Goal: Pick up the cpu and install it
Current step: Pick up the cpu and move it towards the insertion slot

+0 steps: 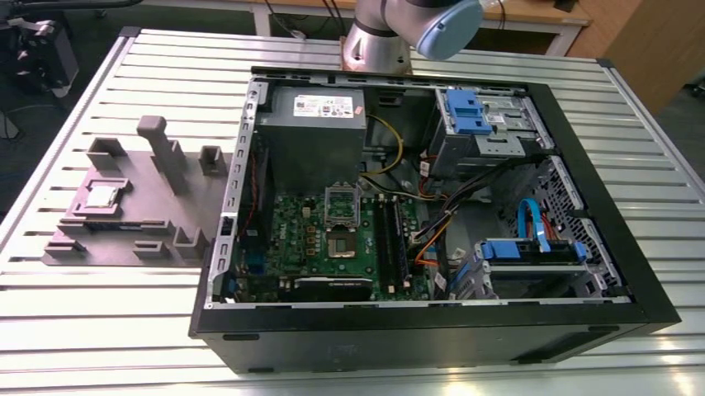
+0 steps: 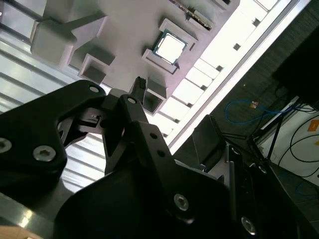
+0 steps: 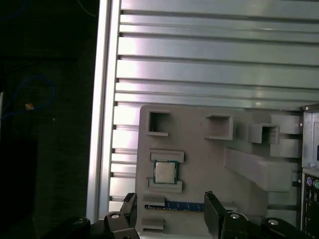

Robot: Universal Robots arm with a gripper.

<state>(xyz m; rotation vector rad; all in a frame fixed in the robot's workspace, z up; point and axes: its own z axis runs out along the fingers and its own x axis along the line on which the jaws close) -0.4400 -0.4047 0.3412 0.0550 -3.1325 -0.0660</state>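
One cpu (image 3: 165, 172) (ungrasped), pincer (image 3: 170, 196) spread

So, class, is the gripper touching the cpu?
Apart. In the first wrist view the cpu lies in the grey holder, with bare holder showing between it and the open gripper.

The cpu (image 1: 102, 195) is a small, flat, square chip with a silvery-grey metal top and a dark green-blue edge. It lies flat, metal side up, in a shallow square nest of the grey fixture (image 1: 144, 200), at the exterior view's left of the open computer case (image 1: 418, 334).
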